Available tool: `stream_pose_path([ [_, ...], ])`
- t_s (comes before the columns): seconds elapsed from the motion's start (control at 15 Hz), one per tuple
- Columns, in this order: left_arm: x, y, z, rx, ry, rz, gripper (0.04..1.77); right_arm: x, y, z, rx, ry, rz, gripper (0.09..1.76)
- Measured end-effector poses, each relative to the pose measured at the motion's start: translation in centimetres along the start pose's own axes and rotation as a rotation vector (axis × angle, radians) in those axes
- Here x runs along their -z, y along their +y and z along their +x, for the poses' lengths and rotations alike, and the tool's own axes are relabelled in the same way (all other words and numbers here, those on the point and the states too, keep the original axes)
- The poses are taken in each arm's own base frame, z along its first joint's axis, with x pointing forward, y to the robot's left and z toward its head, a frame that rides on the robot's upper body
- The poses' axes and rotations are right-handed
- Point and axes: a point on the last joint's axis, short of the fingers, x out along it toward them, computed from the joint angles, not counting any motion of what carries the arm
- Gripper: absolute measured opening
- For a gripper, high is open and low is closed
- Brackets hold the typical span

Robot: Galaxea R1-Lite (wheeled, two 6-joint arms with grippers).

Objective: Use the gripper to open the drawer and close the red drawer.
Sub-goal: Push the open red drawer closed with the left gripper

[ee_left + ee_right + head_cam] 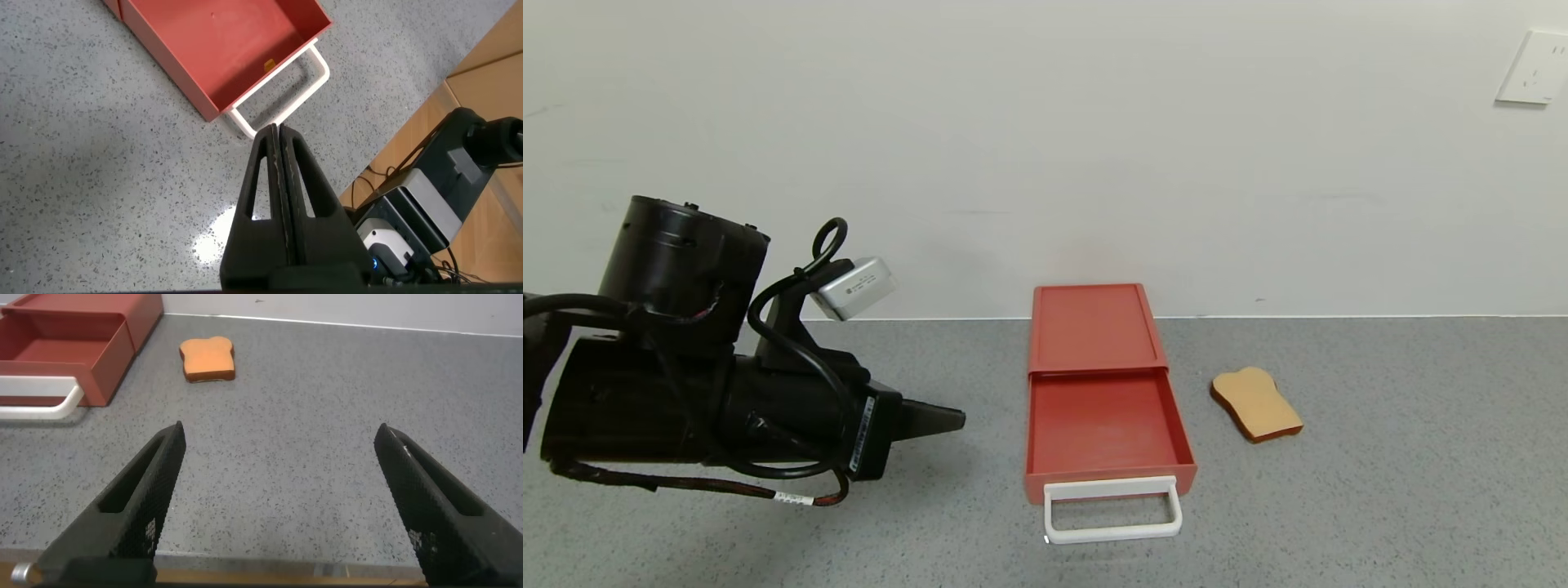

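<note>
- Grey speckled tabletop (1380, 506) ran back to a plain white wall (1045, 122); a white wall socket (1533, 68) sat at the wall's 2 o'clock corner in the head view.
- Drawer (1098, 384), coral-red, lay flat near the middle of the tabletop with its back end toward the wall. Its sliding tray (1101, 425) stood pulled out toward the robot, nothing visible inside.
- White loop handle (1112, 510) projected from the tray front at the 6 o'clock end of the drawer, just above the tabletop.
- Toast slice (1256, 403), tan, lay at 3 o'clock from the drawer, near it but apart.
- Left gripper (947, 418), black and pointed, hung over the tabletop at 9 o'clock from the drawer, apart from it, its tip aimed toward the tray. Fingers (263, 167) were pressed together with nothing between them.
- Right gripper (282, 441) appeared only in its own wrist view, over bare tabletop well apart from the drawer, fingers (155, 474) spread wide and holding nothing.
</note>
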Motion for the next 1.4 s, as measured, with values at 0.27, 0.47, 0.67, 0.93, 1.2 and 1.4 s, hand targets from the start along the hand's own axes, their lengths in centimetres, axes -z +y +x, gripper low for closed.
stream_pose_path([
  [0.27, 0.0, 0.0, 0.0, 0.0, 0.002, 0.001, 0.11, 0.0, 0.0, 0.0, 0.0, 0.0, 0.0, 1.7],
  [0.47, 0.1, 0.0, 0.2, 0.0, 0.01, -0.001, 0.11, 0.0, 0.0, 0.0, 0.0, 0.0, 0.0, 1.7],
  [0.67, -0.1, -0.8, 0.7, 0.019, 0.017, 0.007, 0.11, 0.0, 0.0, 0.0, 0.0, 0.0, 0.0, 1.7],
  [0.93, -0.7, -2.8, 1.9, 0.001, 0.022, -0.027, 0.11, 0.0, 0.0, 0.0, 0.0, 0.0, 0.0, 1.7],
  [1.2, -2.1, -4.9, 3.8, -0.075, 0.039, -0.127, 0.11, 0.0, 0.0, 0.0, 0.0, 0.0, 0.0, 1.7],
  [1.4, -2.8, -6.3, 6.0, -0.153, 0.106, -0.196, 0.11, 0.0, 0.0, 0.0, 0.0, 0.0, 0.0, 1.7],
])
